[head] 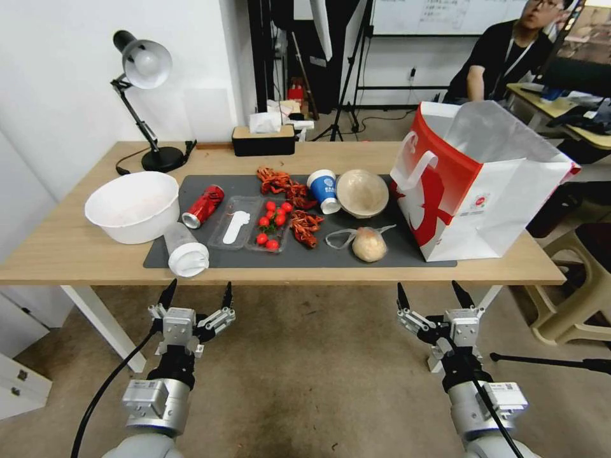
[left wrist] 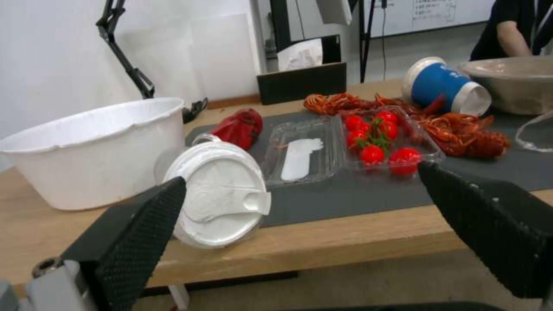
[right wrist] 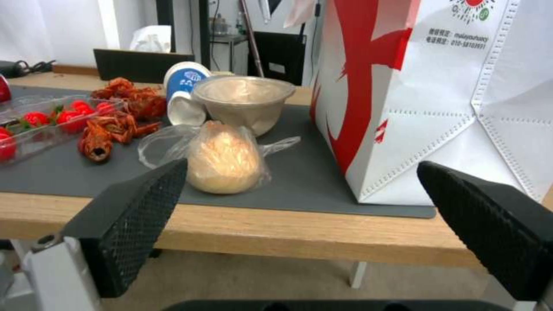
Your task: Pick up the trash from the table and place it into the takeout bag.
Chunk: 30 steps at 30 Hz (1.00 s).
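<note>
On the table's [head: 76, 254] dark mat [head: 394, 245] lie a red can [head: 203, 206] on its side, a clear cup with a white lid [head: 186, 250] tipped over at the front edge, a blue-white paper cup [head: 323, 189], a beige bowl [head: 362, 193] and a clear bag with a tan lump [head: 368, 243]. The takeout bag [head: 474, 184] stands open at the table's right end. My left gripper [head: 196, 296] is held open in front of the front edge, facing the lidded cup [left wrist: 222, 194]. Likewise open, my right gripper [head: 435, 296] is in front of the edge, facing the lump bag [right wrist: 222, 157] and the takeout bag [right wrist: 438, 95].
A white tub [head: 133, 205] stands at the left by a black desk lamp [head: 145, 95]. A clear tray of cherry tomatoes [head: 270, 222], crayfish shells [head: 286, 187] and a tissue box [head: 263, 138] also lie on the table. A stool [head: 573, 292] stands to the right.
</note>
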Tool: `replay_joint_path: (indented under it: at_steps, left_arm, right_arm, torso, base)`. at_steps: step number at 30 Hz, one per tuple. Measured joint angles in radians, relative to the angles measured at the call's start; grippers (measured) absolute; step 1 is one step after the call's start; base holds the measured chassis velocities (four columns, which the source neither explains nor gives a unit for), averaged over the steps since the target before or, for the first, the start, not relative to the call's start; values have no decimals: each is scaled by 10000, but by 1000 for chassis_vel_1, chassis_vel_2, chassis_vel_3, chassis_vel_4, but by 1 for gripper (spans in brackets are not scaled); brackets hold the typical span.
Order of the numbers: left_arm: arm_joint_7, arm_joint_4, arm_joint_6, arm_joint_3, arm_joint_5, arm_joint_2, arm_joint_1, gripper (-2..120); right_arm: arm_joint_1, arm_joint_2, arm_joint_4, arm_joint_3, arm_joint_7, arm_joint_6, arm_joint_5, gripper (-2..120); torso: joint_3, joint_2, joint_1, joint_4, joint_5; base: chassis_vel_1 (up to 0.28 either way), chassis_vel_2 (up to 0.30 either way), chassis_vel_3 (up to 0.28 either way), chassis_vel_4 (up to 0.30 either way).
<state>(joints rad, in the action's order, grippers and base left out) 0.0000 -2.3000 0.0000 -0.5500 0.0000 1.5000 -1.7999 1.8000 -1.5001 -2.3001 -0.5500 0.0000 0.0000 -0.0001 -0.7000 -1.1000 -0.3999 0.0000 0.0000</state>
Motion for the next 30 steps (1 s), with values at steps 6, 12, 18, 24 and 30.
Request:
replay_joint_path:
  at_steps: [6, 12, 18, 24, 30]
  left_arm:
    - [0, 0, 0, 0, 0, 0, 0, 100]
    - [0, 1, 0, 1, 0, 0, 0, 100]
    - [-28, -6, 8, 56, 0, 24, -17, 100]
    - [-620, -236, 552, 1135, 257, 567, -426, 100]
    - [-1186, -464, 1088, 2182, 519, 1086, -815, 100]
  right_arm:
    - [0, 1, 0, 0, 0, 0, 1, 100]
    - [0, 0, 0, 0, 0, 0, 0, 100]
    - [-10, 32, 11, -1, -22, -12, 39, 100]
    - [-375, 988, 503, -184, -797, -833, 1228, 100]
    - [-817, 2040, 980, -384, -1572, -1496, 2418, 100]
  torso:
    - [0, 0, 0, 0, 0]
    - [0, 0, 0, 0, 0]
    - [0, 0, 0, 0, -1]
    - [0, 0, 0, 1, 4]
    - [0, 0, -1, -5, 0]
  base:
    - [0, 0, 0, 0]
    - [0, 0, 0, 0]
    - [0, 0, 0, 0]
    - [0, 0, 0, 0]
    - [0, 0, 0, 0]
